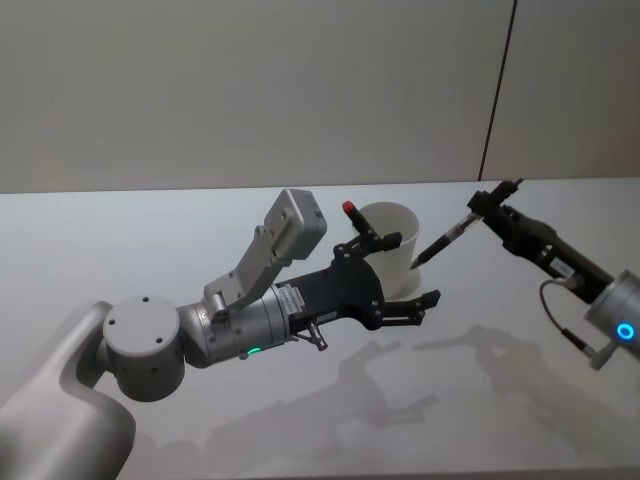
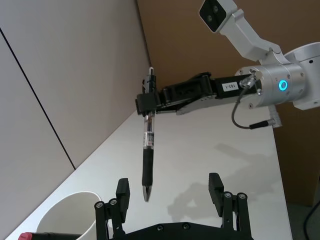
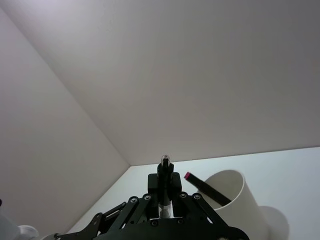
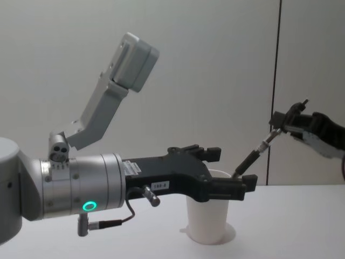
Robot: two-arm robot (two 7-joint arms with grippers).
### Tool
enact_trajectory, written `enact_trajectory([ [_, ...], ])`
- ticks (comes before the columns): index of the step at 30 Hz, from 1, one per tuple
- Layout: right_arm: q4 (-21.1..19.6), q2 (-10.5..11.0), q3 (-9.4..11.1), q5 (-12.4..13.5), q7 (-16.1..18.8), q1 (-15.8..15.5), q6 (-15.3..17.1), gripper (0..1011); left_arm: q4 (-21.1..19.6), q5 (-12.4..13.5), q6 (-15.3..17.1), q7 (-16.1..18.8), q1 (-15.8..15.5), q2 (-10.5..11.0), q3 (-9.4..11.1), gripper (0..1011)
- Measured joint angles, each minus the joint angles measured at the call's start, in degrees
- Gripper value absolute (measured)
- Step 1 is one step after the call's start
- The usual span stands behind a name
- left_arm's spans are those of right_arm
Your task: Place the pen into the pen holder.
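The pen (image 1: 455, 232) is black and clear, and it hangs tilted with its tip down from my right gripper (image 1: 482, 208), which is shut on its upper end. Its tip sits just right of the pen holder (image 1: 392, 240), a white paper cup on the table. A second pen with a red cap (image 1: 351, 208) leans inside the cup. My left gripper (image 1: 405, 272) is open beside the cup with nothing between its fingers. In the left wrist view the pen (image 2: 147, 150) hangs beyond the left gripper (image 2: 169, 192), and the cup (image 2: 70, 215) lies outside one finger. The chest view shows the pen (image 4: 257, 152) above and right of the cup (image 4: 207, 221).
The white table (image 1: 500, 400) stretches open to the front and right of the cup. A grey wall (image 1: 300, 90) with a dark vertical seam stands close behind the table's far edge. The left arm's wrist camera (image 1: 298, 222) rises just left of the cup.
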Motion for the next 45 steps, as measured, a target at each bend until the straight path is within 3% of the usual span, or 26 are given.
enact_trajectory([
  [16,5.76,-0.15,-0.31,-6.44,2.72,6.68,-3.35,132,0.0,0.0,0.0,0.0,0.0,0.0,0.0,1000],
  [35,21.09,-2.92,-2.85,-15.87,6.94,18.79,-8.76,131,0.0,0.0,0.0,0.0,0.0,0.01,0.0,1000],
  [45,28.28,-4.34,-4.48,-19.68,7.46,23.18,-11.24,131,0.0,0.0,0.0,0.0,0.0,0.0,0.0,1000],
])
